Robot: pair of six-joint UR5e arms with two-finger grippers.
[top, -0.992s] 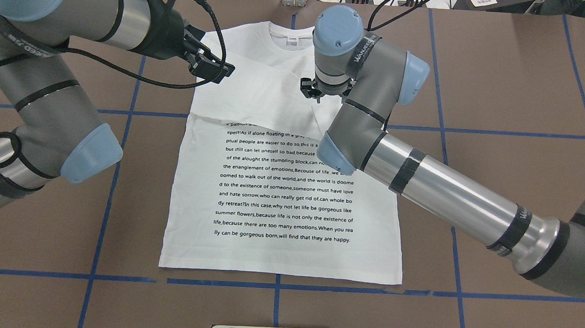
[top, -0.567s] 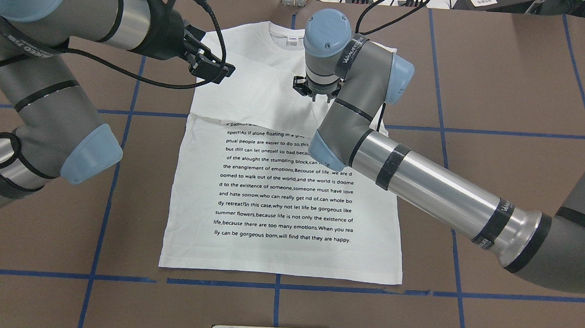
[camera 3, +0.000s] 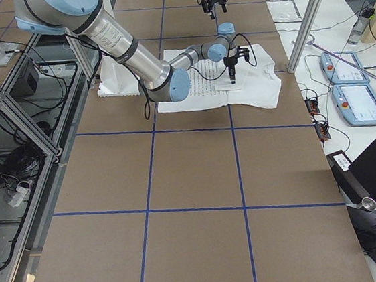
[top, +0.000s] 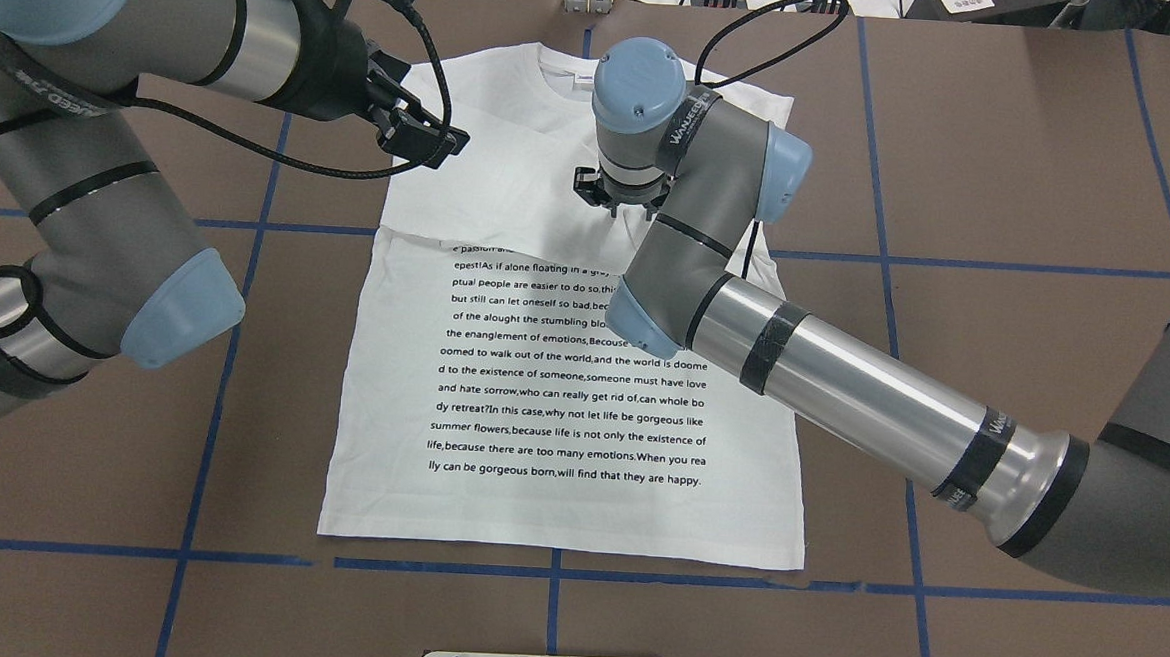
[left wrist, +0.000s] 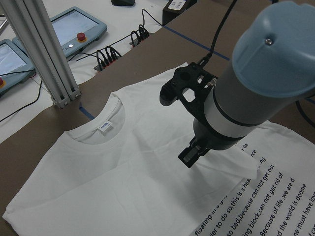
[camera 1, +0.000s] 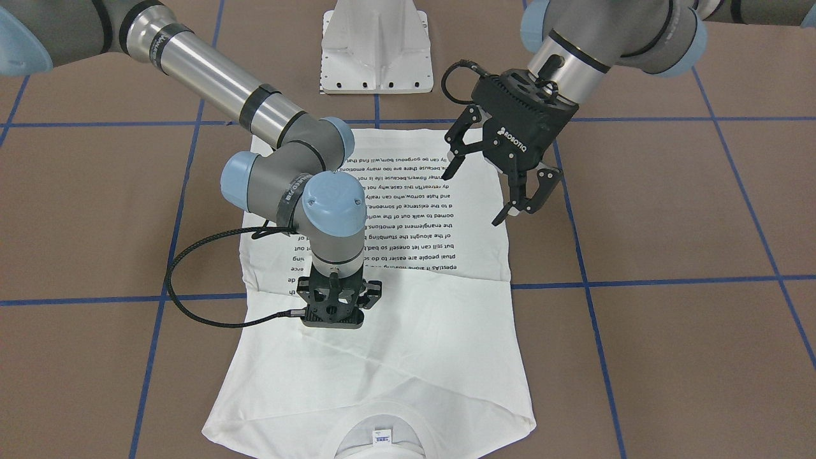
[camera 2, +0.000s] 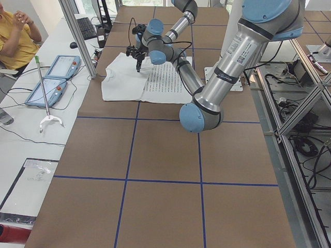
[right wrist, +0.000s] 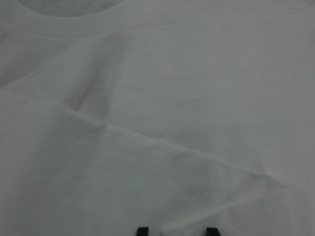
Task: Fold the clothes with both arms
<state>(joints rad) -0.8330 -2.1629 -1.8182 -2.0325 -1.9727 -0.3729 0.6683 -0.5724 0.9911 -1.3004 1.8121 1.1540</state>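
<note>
The white shirt lies flat on the brown table, printed text up, neck and tag at the far side, with a sleeve folded across the chest. My right gripper points straight down on the chest, below the collar. Its fingertips are part open with a fold of sleeve cloth between them. It also shows in the front view and the left wrist view. My left gripper is open and empty, hovering above the shirt's left shoulder edge.
The white pedestal base stands at the robot's edge of the table. Blue tape lines grid the brown surface. Beyond the far edge are an aluminium post, cables and teach pendants. A person in yellow sits there.
My right gripper has moved left across the chest, towards the shirt's middle, and the right arm has swung with it. My left gripper has stayed open in place.
</note>
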